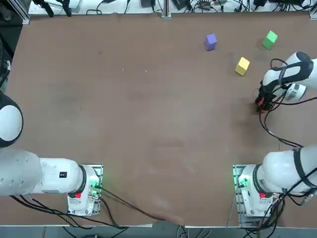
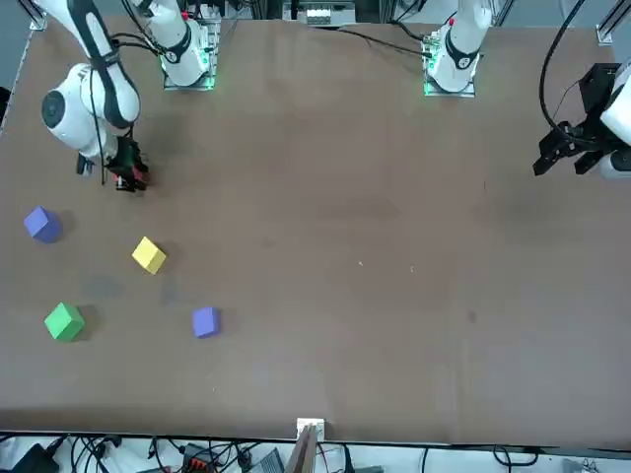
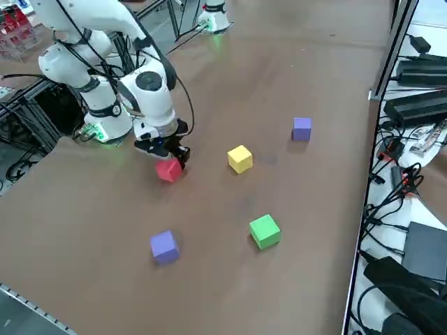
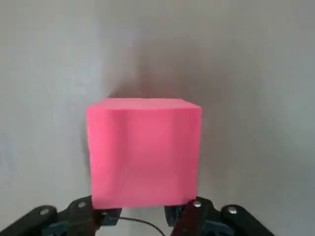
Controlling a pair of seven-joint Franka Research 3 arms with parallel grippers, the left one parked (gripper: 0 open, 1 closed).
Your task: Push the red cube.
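**Right gripper down at the red cube on the brown table**

Along the robot's right edge of the broad brown matte tabletop (image 3: 300, 209), the right gripper (image 3: 170, 155) is lowered to the surface with its fingers partly open. The small solid bright red cube (image 3: 168, 169) sits on the table right at the fingertips; from the wrist camera it fills the middle of the picture (image 4: 143, 152), at the black fingertips (image 4: 189, 219), and contact cannot be made out. From above, only a sliver of red shows under the wrist (image 1: 259, 102).

Other small matte cubes lie scattered on the same side of the table, all apart from one another: a yellow cube (image 3: 239, 158) near the red one, a green cube (image 3: 265, 231) further towards the table's far edge, a purple cube (image 3: 302, 129) beyond the yellow one, and a second purple cube (image 3: 163, 246) near the table's right edge.

The tabletop is plain, faintly scuffed and otherwise bare. Black cables (image 1: 277, 136) trail from the arm to its base. Past the far edge lie power strips and tangled leads (image 3: 419, 70), and metal framing (image 3: 42, 112) stands beside the arm bases.
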